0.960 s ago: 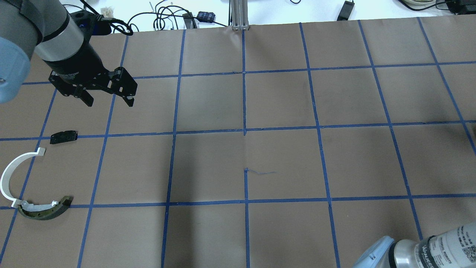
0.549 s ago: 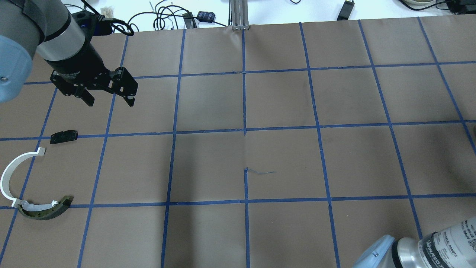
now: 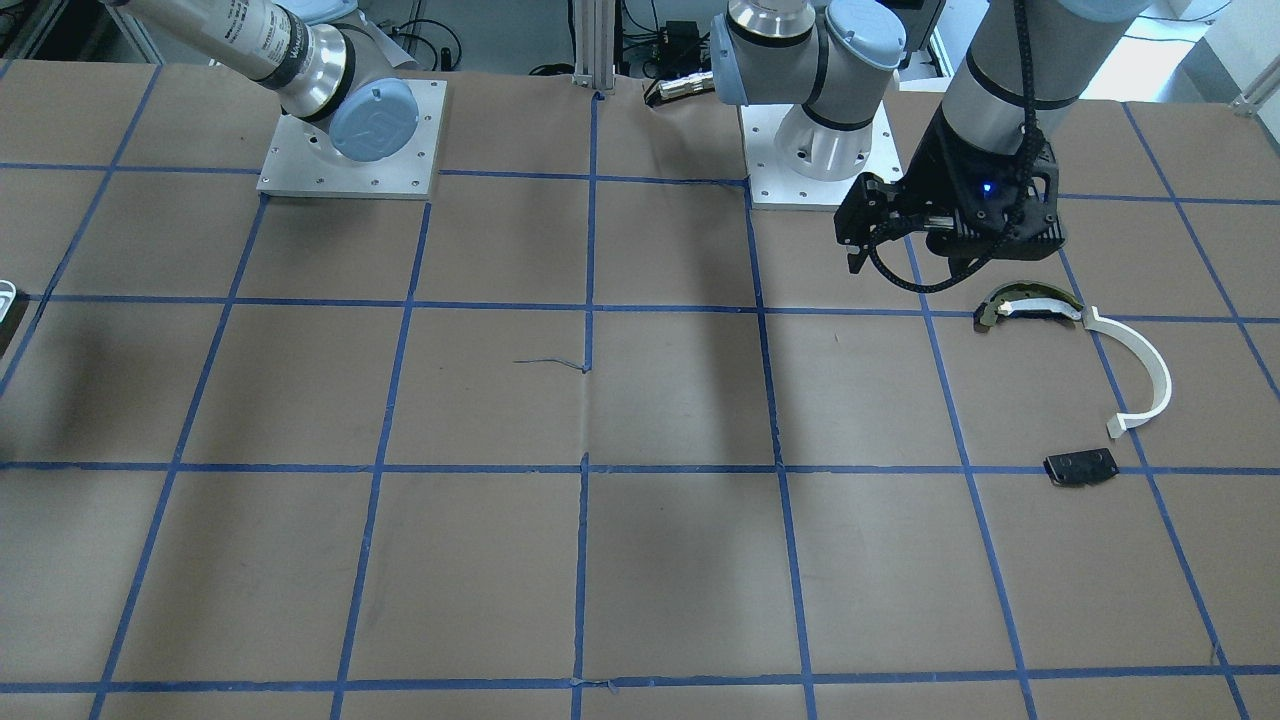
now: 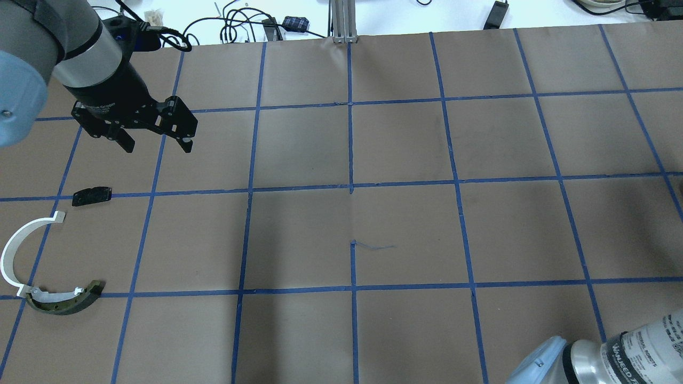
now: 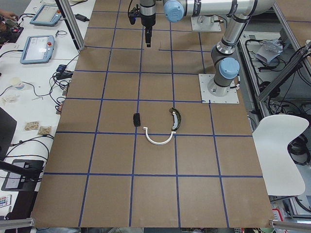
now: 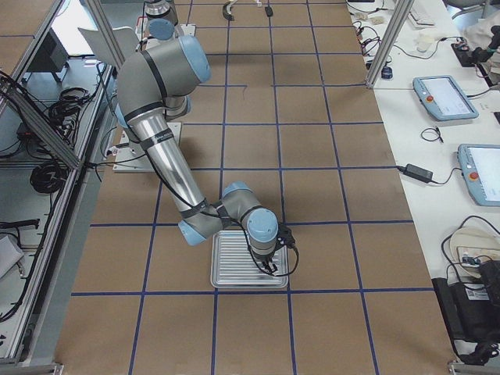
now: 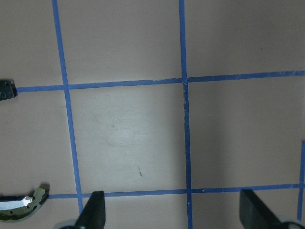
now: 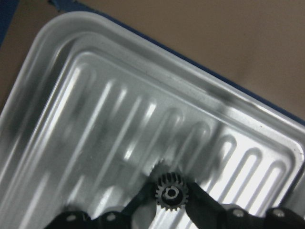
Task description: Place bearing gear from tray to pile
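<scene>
A small black bearing gear (image 8: 171, 193) sits between the fingertips of my right gripper (image 8: 171, 202), which is shut on it just over the ribbed silver tray (image 8: 57, 71). The tray's rim (image 6: 226, 283) also shows in the exterior right view, with the right gripper (image 6: 269, 262) over it. The pile lies at the table's left: a white arc (image 4: 13, 250), an olive-and-white curved piece (image 4: 64, 301) and a black plate (image 4: 92, 196). My left gripper (image 4: 156, 143) is open and empty, high above the table beyond the pile.
Brown paper with a blue tape grid (image 4: 352, 186) covers the table. A sliver of the tray (image 3: 5, 295) shows at the front view's left edge. Cables and an aluminium post (image 4: 341, 21) stand at the far edge.
Almost nothing: the left gripper stays open over the same spot, and the right forearm shifts only slightly at the lower right.
</scene>
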Robot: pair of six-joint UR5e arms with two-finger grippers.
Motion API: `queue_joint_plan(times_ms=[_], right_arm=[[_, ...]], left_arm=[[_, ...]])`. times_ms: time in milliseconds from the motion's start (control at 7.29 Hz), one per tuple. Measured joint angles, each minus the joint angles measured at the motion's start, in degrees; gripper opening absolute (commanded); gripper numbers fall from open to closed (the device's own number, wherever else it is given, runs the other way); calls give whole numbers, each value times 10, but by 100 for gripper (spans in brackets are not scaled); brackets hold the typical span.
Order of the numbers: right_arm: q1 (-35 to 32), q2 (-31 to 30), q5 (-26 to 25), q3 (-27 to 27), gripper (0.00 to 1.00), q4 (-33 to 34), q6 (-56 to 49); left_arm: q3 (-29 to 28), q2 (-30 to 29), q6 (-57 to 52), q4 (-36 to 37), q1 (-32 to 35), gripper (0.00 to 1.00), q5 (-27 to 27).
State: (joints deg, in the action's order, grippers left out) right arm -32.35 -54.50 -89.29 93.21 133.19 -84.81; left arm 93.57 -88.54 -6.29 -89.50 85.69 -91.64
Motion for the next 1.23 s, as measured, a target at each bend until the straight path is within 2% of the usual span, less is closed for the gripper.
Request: queue_joint_plan(times_ms=[274,411,686,960,1234], right_arm=[[-2,-33,-6,-5,12,-40,16],[-7,-73,-4,-5,13,-90,47],[-43,-167,-6,-1,13,-230,145],[-130,-265,-23,-2,13,-355,266],[-292,-338,-30,-1,13,-431,482]], left_arm=[[0,2,0,0,0,100,-1],[0,2,-3,-1,0,100,-2],[0,3,-5,0,0,100,-1],[0,4,-6,1,0,100,0],[-1,4,-6,2,0,100,1]])
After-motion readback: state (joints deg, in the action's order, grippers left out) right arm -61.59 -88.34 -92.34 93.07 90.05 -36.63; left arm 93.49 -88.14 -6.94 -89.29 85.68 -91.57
